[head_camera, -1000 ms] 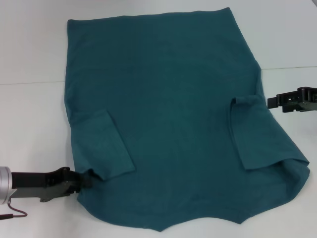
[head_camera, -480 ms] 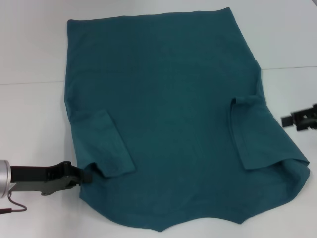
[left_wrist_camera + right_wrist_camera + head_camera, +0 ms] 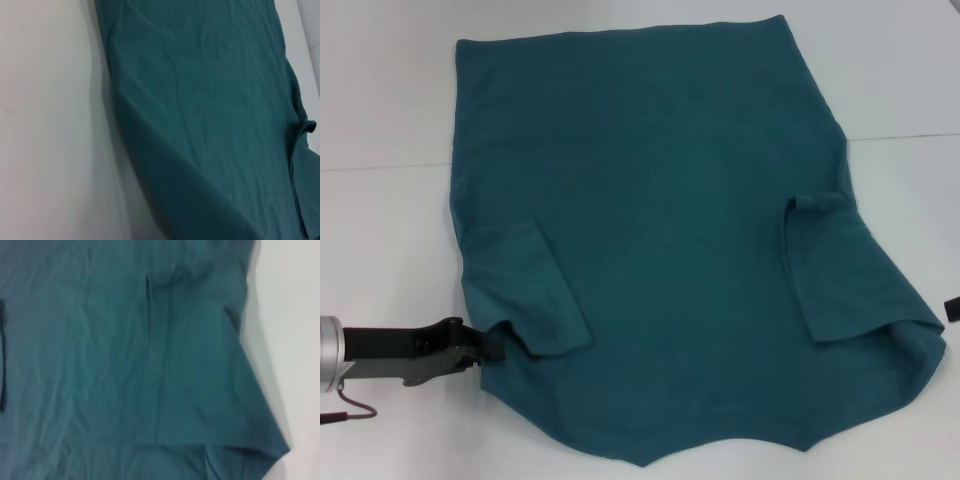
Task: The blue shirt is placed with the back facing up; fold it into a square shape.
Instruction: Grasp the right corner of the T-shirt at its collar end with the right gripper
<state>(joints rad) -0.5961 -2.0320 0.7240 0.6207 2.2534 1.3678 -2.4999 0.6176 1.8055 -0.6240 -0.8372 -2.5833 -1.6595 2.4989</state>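
The blue shirt (image 3: 660, 240) lies spread flat on the white table (image 3: 380, 250), both sleeves folded inward over its body. The left gripper (image 3: 492, 347) is clamped on the shirt's near-left edge beside the folded sleeve. The right gripper (image 3: 953, 309), earlier beside the right sleeve, has withdrawn to the frame's edge; whether its fingers are apart cannot be told.

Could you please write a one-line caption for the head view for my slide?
Blue shirt spread on the white table, both sleeves folded in, left end effector at its near-left edge.
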